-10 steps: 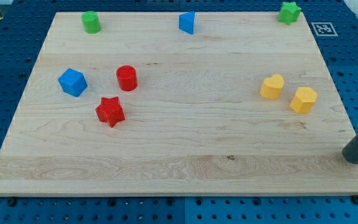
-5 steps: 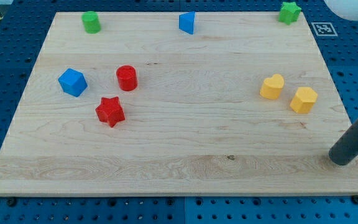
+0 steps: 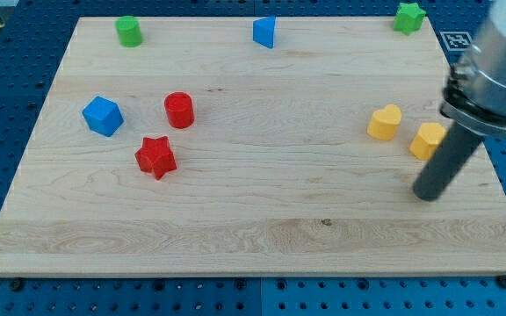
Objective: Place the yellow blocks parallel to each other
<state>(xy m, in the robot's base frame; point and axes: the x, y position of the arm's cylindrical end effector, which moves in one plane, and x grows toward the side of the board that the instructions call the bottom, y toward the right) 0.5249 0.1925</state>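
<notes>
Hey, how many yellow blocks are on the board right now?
2, both near the view's right edge: the yellow heart, and the yellow hexagon just right of it, partly covered by the rod. My tip sits just below the hexagon.

You have eight blocks on the board: two yellow point(image 3: 385, 122) point(image 3: 426, 140), two red point(image 3: 179, 110) point(image 3: 155, 157), two blue point(image 3: 102, 116) point(image 3: 265, 32), two green point(image 3: 129, 31) point(image 3: 408, 17).

Two yellow blocks point(image 3: 385, 122) point(image 3: 426, 140), pale wooden board point(image 3: 262, 228), blue pegboard table point(image 3: 7, 79), dark rod tip point(image 3: 428, 195).
</notes>
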